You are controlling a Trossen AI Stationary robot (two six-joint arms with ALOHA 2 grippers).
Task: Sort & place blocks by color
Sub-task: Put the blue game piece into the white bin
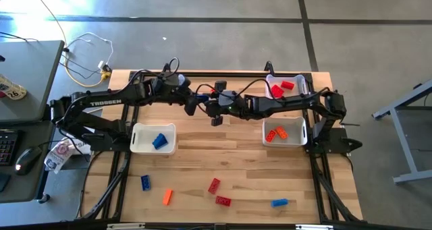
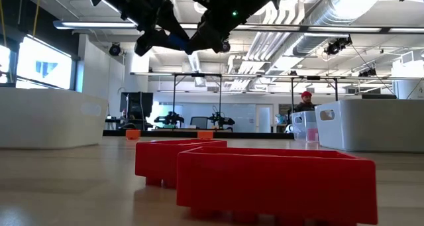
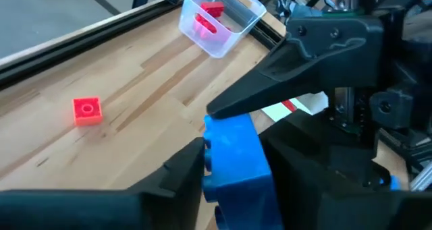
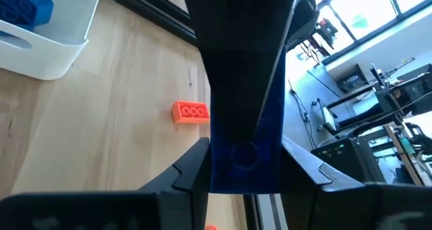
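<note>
Nearest bricks: two red bricks (image 2: 265, 179) lay side by side on the table (image 1: 202, 156), at its near edge in the low view.
Blue block: a blue block (image 3: 233, 162) hung in the air above the middle of the table, between both grippers.
Left gripper: the left gripper (image 1: 200, 100) reached in from the left, fingers (image 3: 179, 173) pressed against the block's sides.
Right gripper: the right gripper (image 1: 214, 108) met it from the right, fingers (image 4: 189, 169) clamped on the same block.
Left bin: a white bin (image 1: 138, 139) held blue blocks (image 1: 159, 141).
Right bin: a second white bin (image 1: 302, 130) held orange blocks (image 1: 277, 133).
Far bin: a clear bin (image 1: 297, 78) held red blocks (image 1: 280, 88).
Loose pieces: a blue brick (image 1: 145, 183), an orange brick (image 1: 167, 197) and another blue brick (image 1: 279, 203) lay apart on the wood.
</note>
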